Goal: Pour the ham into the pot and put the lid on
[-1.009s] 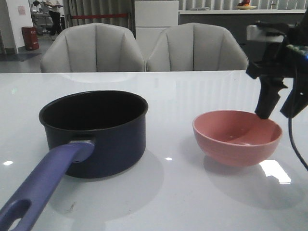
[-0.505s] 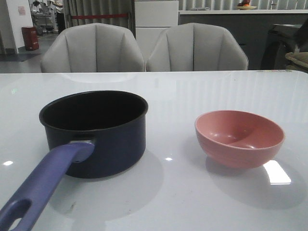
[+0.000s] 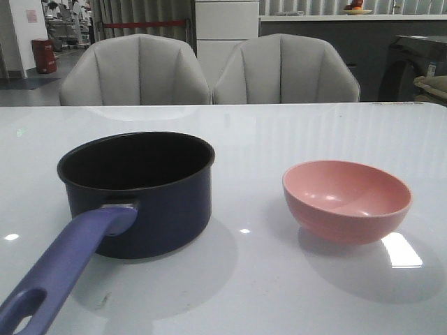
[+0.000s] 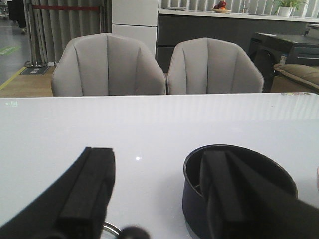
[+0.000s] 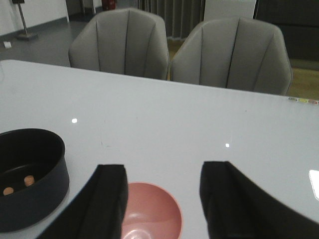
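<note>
- Ham (image 5: 18,185) slices, two small orange rounds, lie inside the pot (image 3: 140,192).
- Pot stands on the white table (image 3: 279,132), well apart from the pink bowl (image 3: 347,200).
- Left gripper (image 4: 157,186) is spread wide, holding nothing.
- Right gripper (image 5: 162,199) is spread wide short of the bowl, holding nothing.

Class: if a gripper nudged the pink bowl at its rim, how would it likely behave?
The bowl looks empty, so probably light. Its rounded sides narrow toward the base, so a rim push might rock or tip it. The glossy table suggests it could slide easily.
</note>
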Tool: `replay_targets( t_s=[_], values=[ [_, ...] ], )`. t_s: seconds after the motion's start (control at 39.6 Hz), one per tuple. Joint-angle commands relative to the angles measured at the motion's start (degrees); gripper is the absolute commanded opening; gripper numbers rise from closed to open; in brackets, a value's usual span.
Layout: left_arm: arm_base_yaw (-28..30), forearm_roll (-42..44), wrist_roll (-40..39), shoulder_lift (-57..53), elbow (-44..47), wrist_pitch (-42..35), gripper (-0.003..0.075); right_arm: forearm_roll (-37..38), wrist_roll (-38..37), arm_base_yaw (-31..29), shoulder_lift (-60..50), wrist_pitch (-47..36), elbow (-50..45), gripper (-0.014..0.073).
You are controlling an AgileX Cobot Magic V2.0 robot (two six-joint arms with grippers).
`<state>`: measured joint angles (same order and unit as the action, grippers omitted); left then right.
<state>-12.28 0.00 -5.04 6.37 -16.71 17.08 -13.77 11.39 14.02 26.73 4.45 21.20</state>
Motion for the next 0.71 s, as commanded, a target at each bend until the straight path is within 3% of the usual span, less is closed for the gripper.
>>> replay_targets(
  t_s=[0.0, 0.25, 0.48, 0.68],
  values=[
    [-0.35, 0.0, 0.07, 0.56, -1.55, -4.62, 0.0426, -0.33, 0.53, 0.27, -3.69, -6.2, -2.35, 0.0447],
    [-0.35, 0.0, 0.07, 0.56, -1.55, -4.51, 0.0426, -0.33, 0.53, 0.27, -7.0, -4.45, -8.19, 0.0415],
    [-0.35, 0.0, 0.07, 0.56, -1.55, -4.51, 0.0427, -0.33, 0.53, 0.27, -7.0, -5.07, -8.33, 0.0125],
    [-0.35, 0.0, 0.07, 0.56, -1.55, -4.51, 0.0426, -0.33, 0.53, 0.27, -7.0, -5.02, -8.33, 0.0143]
  ],
)
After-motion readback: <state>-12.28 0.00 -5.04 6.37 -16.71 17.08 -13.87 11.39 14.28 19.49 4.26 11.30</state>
